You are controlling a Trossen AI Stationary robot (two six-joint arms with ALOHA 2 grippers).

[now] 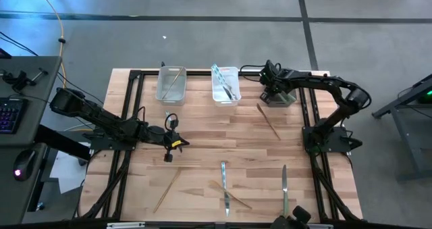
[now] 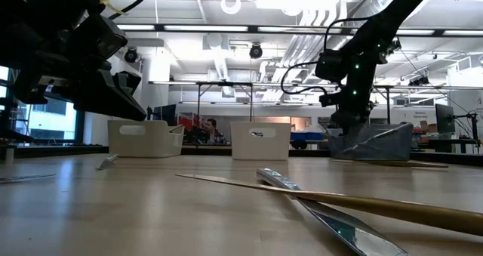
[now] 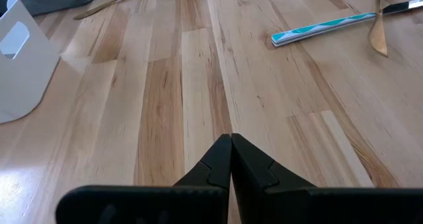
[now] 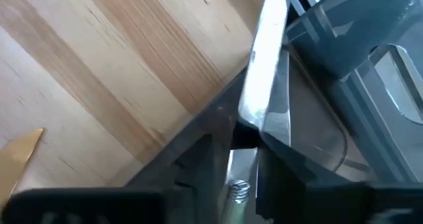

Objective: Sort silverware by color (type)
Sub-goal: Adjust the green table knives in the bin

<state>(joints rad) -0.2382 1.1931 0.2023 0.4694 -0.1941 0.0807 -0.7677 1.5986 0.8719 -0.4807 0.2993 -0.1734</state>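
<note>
right end effector [image 1: 273, 87] sits at 1 o'clock over the grey bin [image 1: 280, 97], fingers nearly closed on a silver piece [image 4: 264, 72]; judged step: dropping it in, next needing release and a lift clear. left end effector [image 1: 181, 143] waits at 9 o'clock, fingers pressed together, empty. loose silverware lies at 6 o'clock: teal knife [image 1: 225, 186], slim gold pieces [image 1: 166, 190], another knife [image 1: 284, 187].
</note>
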